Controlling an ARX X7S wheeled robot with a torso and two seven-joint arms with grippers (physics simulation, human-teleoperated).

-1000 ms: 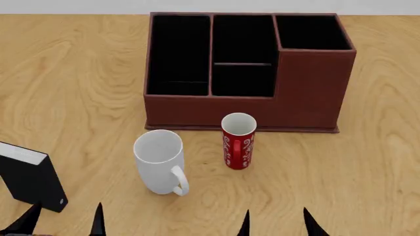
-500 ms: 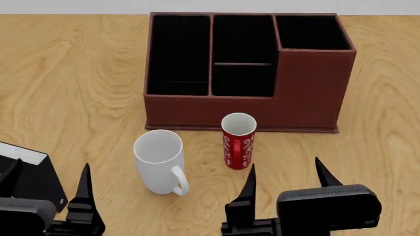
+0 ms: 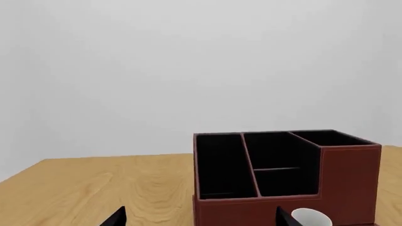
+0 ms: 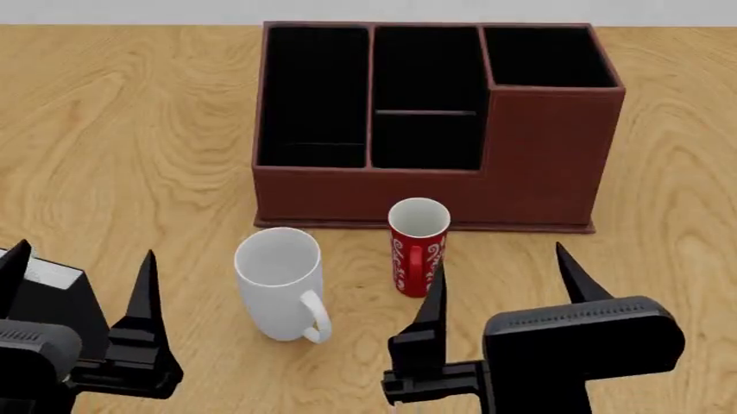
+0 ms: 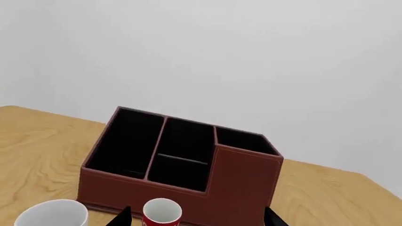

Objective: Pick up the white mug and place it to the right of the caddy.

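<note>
The white mug [image 4: 280, 285] stands upright on the wooden table, its handle toward me, just in front of the caddy's left half. In the right wrist view only the white mug's rim [image 5: 53, 216] shows. The reddish-brown caddy [image 4: 541, 155] sits behind it, also seen in the wrist views as caddy [image 3: 349, 183] and caddy [image 5: 245, 174]. My left gripper [image 4: 81, 259] is open, near and to the left of the mug, empty. My right gripper [image 4: 499, 259] is open, near and to the right of the mug, in front of the caddy's taller corner.
A red cup with white swirls [image 4: 417, 250] stands between the mug and my right gripper, close to the caddy's front wall; the red cup [image 5: 162, 214] lies beside one right finger. A small black box [image 4: 47, 297] sits partly behind my left gripper. Bare table [image 4: 668, 259] lies right of the caddy.
Both grippers have come up into the head view from its lower edge and moved forward toward the mug and cup. Mug, cup and caddy have not moved.
</note>
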